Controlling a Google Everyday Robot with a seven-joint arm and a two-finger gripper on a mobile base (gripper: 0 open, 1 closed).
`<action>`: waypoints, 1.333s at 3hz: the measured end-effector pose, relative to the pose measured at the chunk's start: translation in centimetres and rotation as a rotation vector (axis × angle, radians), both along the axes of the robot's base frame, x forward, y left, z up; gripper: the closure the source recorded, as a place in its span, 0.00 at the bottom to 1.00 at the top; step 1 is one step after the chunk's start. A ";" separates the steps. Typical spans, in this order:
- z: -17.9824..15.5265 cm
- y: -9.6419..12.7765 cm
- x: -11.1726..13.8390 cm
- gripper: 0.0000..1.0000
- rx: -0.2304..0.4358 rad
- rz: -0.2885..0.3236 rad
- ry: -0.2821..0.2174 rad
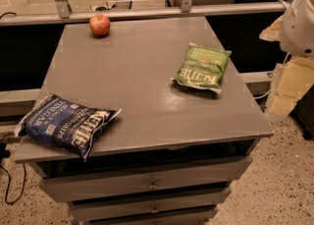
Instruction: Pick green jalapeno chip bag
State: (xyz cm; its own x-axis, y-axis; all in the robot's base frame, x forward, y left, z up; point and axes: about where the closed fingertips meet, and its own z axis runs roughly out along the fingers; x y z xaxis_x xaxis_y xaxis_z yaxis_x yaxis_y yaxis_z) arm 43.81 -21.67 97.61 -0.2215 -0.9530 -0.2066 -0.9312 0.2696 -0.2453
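Right half of surface: green jalapeno chip bag (202,68) lies flat and free, far right corner just over the right edge, a little askew; white "Kettle" lettering sits at its near end and reads upside down from this view, lighter green end points to the far side
Surface (142,81): grey, smooth top of a drawer unit, dull sheen near the middle
Near left corner: dark blue chip bag (66,125), larger than the green one, lies at a slant; its left end and near corner hang over the edge; well apart from the green bag
Far edge, left of centre: red apple (99,24) stands upright on its own, well apart from both bags
Below the top: grey drawers (147,182) stacked, small pulls at the middle of each front, a dark gap above the uppermost front
Behind the unit: pale rail (147,13) runs across, with upright posts
Upper right edge: white rounded robot part (298,22), off to the side of the unit, touching nothing on it
Hand: seen at the right of this view; fingers fully apart
Floor (289,180): speckled; dark cable (10,180) loops at the left
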 end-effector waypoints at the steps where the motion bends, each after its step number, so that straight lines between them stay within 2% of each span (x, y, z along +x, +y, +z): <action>1: 0.1 0.1 0.2 0.00 0.007 0.005 -0.010; 2: -1.2 0.6 2.6 0.00 0.054 0.012 -0.028; 3: -3.2 1.6 7.0 0.00 0.132 0.014 -0.059; 4: -6.5 2.9 12.3 0.00 0.219 -0.003 -0.087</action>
State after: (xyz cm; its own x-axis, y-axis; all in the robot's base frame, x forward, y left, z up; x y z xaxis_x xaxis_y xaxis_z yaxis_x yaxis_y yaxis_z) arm 56.09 -18.78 91.10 -0.1966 -0.8828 -0.4265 -0.9082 0.3279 -0.2600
